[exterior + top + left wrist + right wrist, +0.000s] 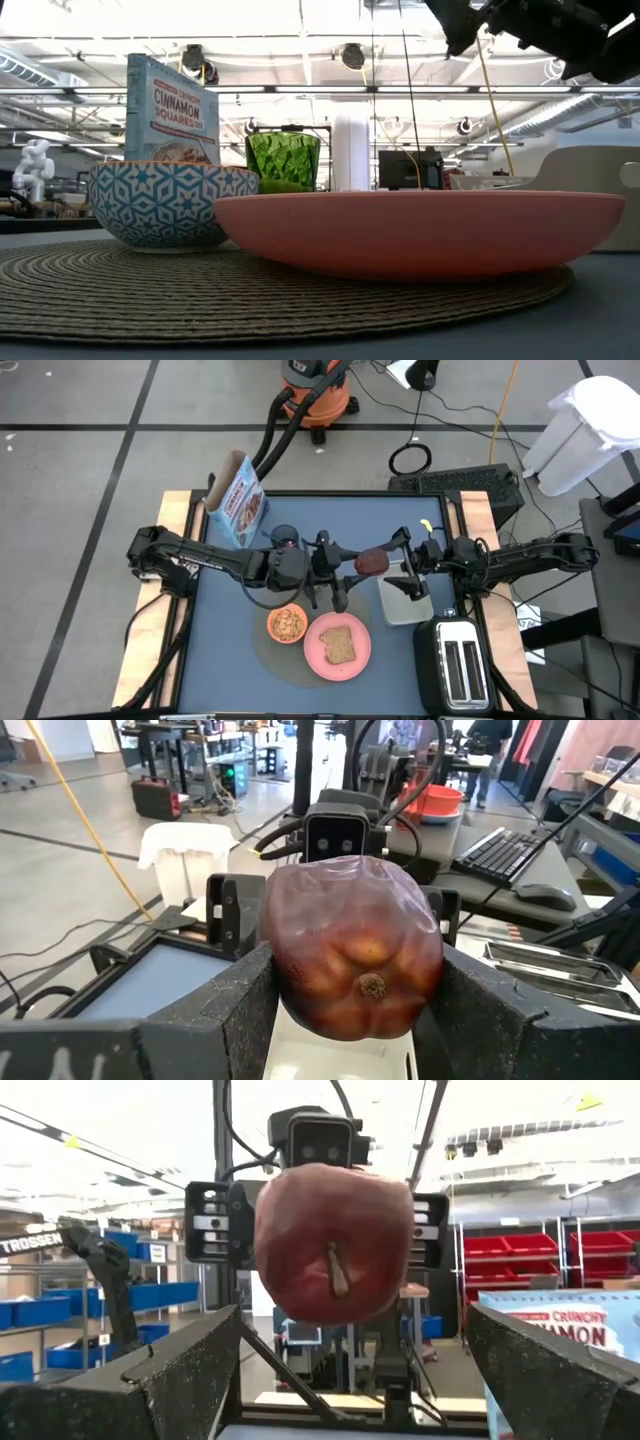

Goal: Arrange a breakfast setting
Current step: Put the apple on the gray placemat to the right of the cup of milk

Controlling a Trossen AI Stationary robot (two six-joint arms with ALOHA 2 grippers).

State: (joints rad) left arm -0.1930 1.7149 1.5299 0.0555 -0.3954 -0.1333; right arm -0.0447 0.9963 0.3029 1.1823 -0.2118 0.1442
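Midair, the left gripper (352, 563) clamps the glossy dark red fruit (372, 562) between both arms; the right gripper (398, 560) faces it, fingers spread wide.

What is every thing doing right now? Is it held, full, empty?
Dark red fruit: held up by the left gripper.
Right gripper: open, facing the fruit.
Pink plate: on the grey mat, holds toast.
Orange bowl: on the mat, filled with cereal.
Cereal box: standing upright.
Toaster: slots empty.
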